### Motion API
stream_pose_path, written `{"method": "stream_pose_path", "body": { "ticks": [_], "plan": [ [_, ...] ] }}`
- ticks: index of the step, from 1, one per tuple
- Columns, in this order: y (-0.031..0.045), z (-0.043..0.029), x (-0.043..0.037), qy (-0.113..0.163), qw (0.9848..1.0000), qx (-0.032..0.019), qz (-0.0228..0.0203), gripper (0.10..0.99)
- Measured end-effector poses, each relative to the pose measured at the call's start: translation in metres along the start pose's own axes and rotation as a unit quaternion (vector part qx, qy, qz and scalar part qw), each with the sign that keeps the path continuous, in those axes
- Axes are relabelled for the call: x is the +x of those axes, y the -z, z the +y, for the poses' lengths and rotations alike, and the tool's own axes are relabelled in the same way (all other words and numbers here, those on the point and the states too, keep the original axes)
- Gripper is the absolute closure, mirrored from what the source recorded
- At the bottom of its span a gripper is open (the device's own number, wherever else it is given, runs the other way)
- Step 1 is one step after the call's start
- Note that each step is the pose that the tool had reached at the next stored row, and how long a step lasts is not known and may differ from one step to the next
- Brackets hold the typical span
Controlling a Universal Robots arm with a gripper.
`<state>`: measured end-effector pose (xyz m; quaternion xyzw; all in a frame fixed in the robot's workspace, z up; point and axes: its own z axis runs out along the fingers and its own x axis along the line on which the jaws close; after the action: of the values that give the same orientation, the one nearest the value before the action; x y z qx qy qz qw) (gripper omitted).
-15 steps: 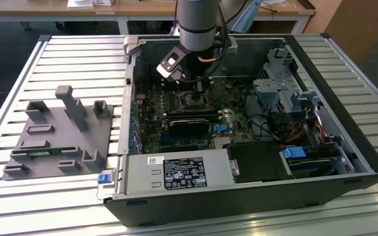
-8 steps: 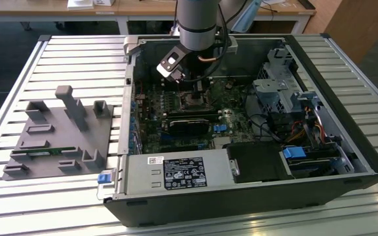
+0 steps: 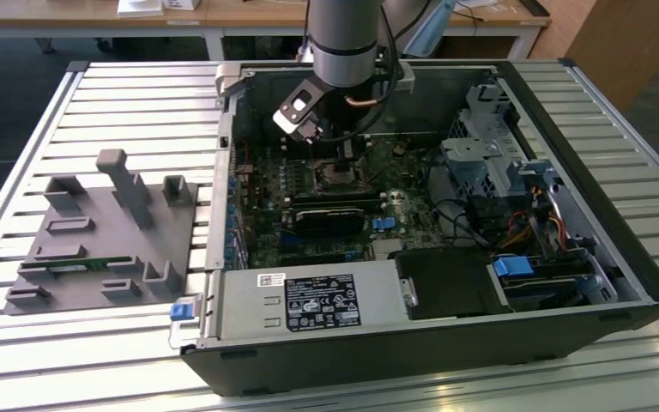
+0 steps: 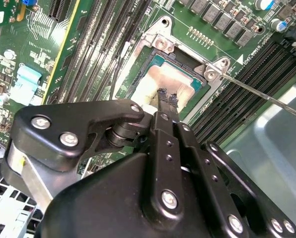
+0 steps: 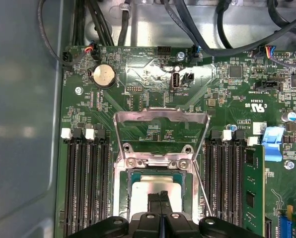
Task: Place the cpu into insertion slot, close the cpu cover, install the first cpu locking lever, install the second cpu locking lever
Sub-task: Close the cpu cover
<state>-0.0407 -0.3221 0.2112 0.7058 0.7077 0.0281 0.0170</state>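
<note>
The tool (image 5: 160, 198) hung with its two fingers pressed together and nothing held between them, tips on or just above the cpu (image 5: 143, 191); whether they touched the metal could not be told. The cpu lay flat in the insertion slot (image 5: 123, 188), its dull silver top showing inside the silvery rim. Just beyond, the cpu cover (image 5: 160, 117) stood swung up and open, the board visible through its square window. In the second wrist view a thin locking lever (image 4: 259, 94) stuck out free from the socket corner, across the memory slots (image 4: 247, 106).

By my judgement the placing looked done and the cover was not yet closed. The risk sat at the socket: a push off-centre could tip the chip and bend contacts beneath, and the loose lever could snag the tool if it passed close.

Farther out lay the green board, with a coin cell (image 5: 103, 75) and a blue clip (image 5: 272, 144), then the open computer case (image 3: 621, 249) on the slatted worktop (image 3: 135, 94), with a grey holding fixture (image 3: 100, 232) toward the exterior view's left.

Writing was plentiful but mostly too small to read — white lettering on the board, a printed sticker (image 3: 320, 302) on the power supply.
</note>
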Motion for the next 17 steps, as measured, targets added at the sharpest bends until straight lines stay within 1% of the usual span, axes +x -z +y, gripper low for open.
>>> {"method": "stream_pose_path", "body": {
  "ticks": [6, 10, 17],
  "plan": [
    [0.0023, 0.0001, 0.0, 0.0, 1.0, 0.0001, -0.0001, 0.98],
    [0.0057, 0.0004, 0.0001, 0.0, 1.0, 0.0003, -0.0002, 0.98],
    [0.0168, 0.0011, 0.0002, 0.0, 1.0, 0.0003, -0.0001, 0.98]
  ]
}}
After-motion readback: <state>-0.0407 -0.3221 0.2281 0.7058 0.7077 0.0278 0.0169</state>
